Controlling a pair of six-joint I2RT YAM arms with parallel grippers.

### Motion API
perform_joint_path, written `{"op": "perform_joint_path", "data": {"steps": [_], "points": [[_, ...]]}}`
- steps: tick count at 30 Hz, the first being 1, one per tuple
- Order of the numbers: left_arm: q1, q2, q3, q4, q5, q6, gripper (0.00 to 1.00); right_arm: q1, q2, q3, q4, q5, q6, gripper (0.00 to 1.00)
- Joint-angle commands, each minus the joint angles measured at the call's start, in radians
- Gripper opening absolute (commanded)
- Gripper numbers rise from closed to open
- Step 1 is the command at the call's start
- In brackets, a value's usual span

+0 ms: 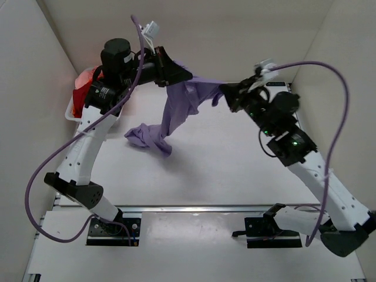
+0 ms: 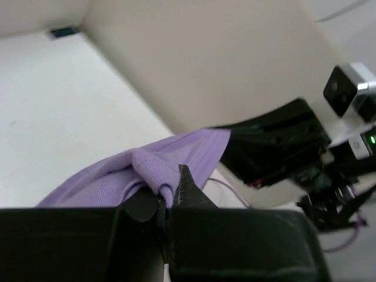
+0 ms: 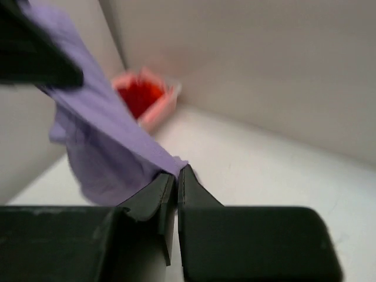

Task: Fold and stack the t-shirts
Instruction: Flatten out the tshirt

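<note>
A lavender t-shirt [image 1: 176,108] hangs in the air between my two grippers, and its lower end rests bunched on the table [image 1: 147,138]. My left gripper [image 1: 176,75] is shut on a folded edge of the shirt [image 2: 117,170], with the cloth pinched at the fingertips [image 2: 170,188]. My right gripper [image 1: 226,94] is shut on the shirt's other upper edge. In the right wrist view the cloth [image 3: 100,147] ends right between that gripper's closed tips [image 3: 177,175]. A deep red t-shirt [image 3: 140,97] lies in the basket.
A white mesh basket [image 1: 75,111] stands at the back left against the wall, partly hidden behind my left arm. White walls [image 1: 23,88] enclose the table on the left, back and right. My right arm's black wrist [image 2: 276,147] shows close by in the left wrist view.
</note>
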Motion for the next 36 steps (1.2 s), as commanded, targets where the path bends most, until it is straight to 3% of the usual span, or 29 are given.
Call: {"op": "perform_joint_path", "data": {"steps": [1, 7, 10, 12, 14, 15, 16, 19, 21, 22, 24, 30, 32, 34, 35, 36], "points": [[0.017, -0.062, 0.094, 0.152, 0.158, -0.068, 0.0, -0.043, -0.097, 0.163, -0.049, 0.083, -0.092, 0.0], [-0.005, -0.147, -0.025, 0.336, 0.299, -0.18, 0.0, -0.055, -0.152, 0.326, -0.147, -0.033, -0.131, 0.0], [-0.008, -0.177, -0.062, 0.392, 0.336, -0.22, 0.0, -0.159, -0.193, 0.34, -0.15, -0.173, -0.096, 0.0], [0.001, -0.188, -0.073, 0.406, 0.339, -0.234, 0.0, -0.389, -0.189, 0.374, -0.143, -0.317, -0.024, 0.0], [0.014, -0.178, -0.068, 0.407, 0.34, -0.237, 0.0, -0.662, -0.167, 0.398, -0.083, -0.649, 0.079, 0.0], [0.021, -0.165, -0.059, 0.407, 0.334, -0.239, 0.0, -0.871, -0.163, 0.383, 0.024, -0.82, 0.207, 0.0], [0.032, -0.158, -0.044, 0.404, 0.331, -0.231, 0.0, -0.899, -0.152, 0.386, 0.037, -0.83, 0.249, 0.01], [0.076, -0.109, 0.028, 0.392, 0.316, -0.237, 0.01, -0.674, -0.065, 0.536, -0.147, -0.622, 0.046, 0.0], [0.078, -0.067, 0.08, 0.416, 0.32, -0.251, 0.01, -0.654, -0.002, 0.639, -0.223, -0.578, -0.014, 0.0], [0.084, -0.053, 0.087, 0.426, 0.33, -0.263, 0.0, -0.699, 0.017, 0.656, -0.224, -0.638, -0.006, 0.0], [0.077, -0.035, 0.088, 0.452, 0.337, -0.282, 0.0, -0.773, 0.012, 0.617, -0.18, -0.702, 0.058, 0.0], [0.055, -0.065, -0.014, 0.381, 0.321, -0.213, 0.01, -0.672, 0.001, 0.449, -0.187, -0.756, 0.044, 0.0], [0.053, -0.07, -0.021, 0.361, 0.31, -0.19, 0.01, -0.431, 0.009, 0.406, -0.262, -0.666, -0.024, 0.01], [0.054, -0.076, -0.039, 0.343, 0.299, -0.178, 0.01, -0.092, 0.047, 0.36, -0.305, -0.382, -0.168, 0.3], [0.061, -0.076, -0.045, 0.335, 0.291, -0.171, 0.01, -0.024, 0.081, 0.351, -0.316, -0.259, -0.195, 0.39], [0.055, -0.079, -0.051, 0.331, 0.288, -0.17, 0.01, 0.074, 0.101, 0.34, -0.319, -0.226, -0.222, 0.59]]}}
